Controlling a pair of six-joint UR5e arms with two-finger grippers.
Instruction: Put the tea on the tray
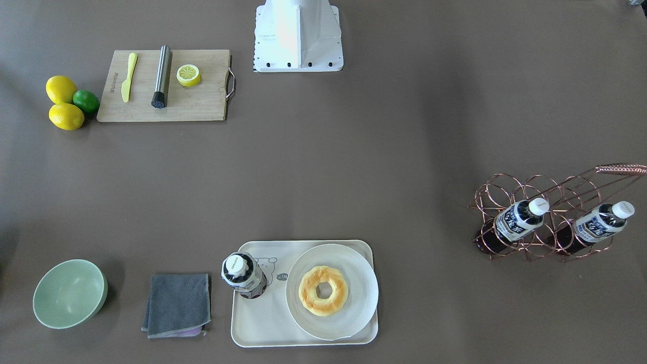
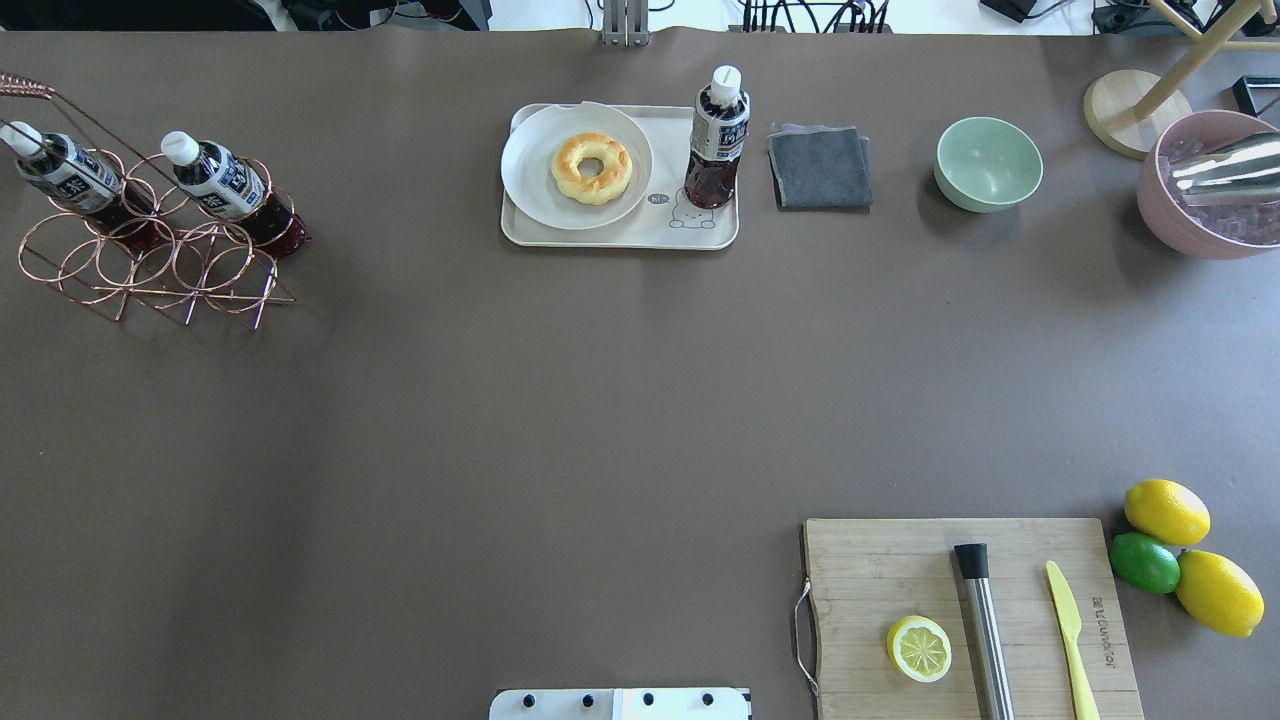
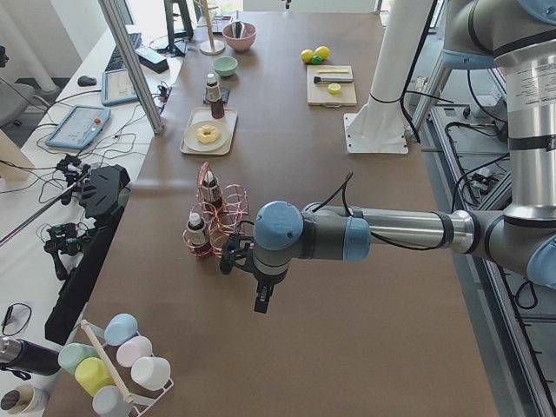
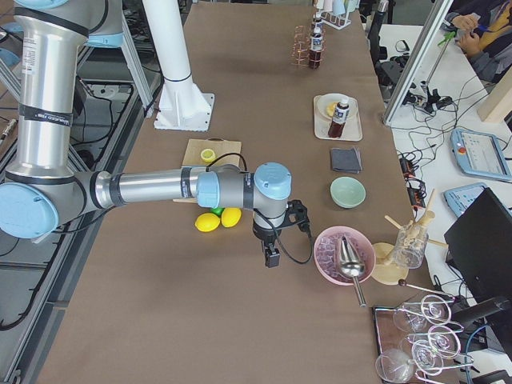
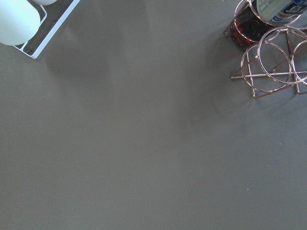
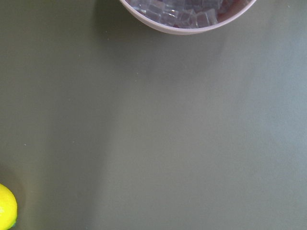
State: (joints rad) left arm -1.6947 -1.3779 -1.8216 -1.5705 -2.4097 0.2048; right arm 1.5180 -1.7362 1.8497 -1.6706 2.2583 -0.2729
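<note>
The tea point(image 1: 243, 275) stands upright on the tray point(image 1: 263, 323), at the tray's end by the folded grey cloth point(image 1: 178, 304), just beside the plate point(image 1: 361, 283) carrying 1 doughnut point(image 1: 323, 290). 2 more bottles point(image 1: 515, 222) stand in the copper wire rack point(image 1: 619, 169), well apart from the tray on its other side. The left gripper point(image 3: 261, 300) hangs over bare table beyond that rack. The right gripper point(image 4: 272, 258) hangs far past the cloth, near a pink bowl point(image 4: 344, 254) of ice. Whether either claw is released or clenched, I cannot tell.

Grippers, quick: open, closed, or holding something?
Left gripper: cannot tell, seen only from the side.
Right gripper: cannot tell, seen only from the side.
</note>
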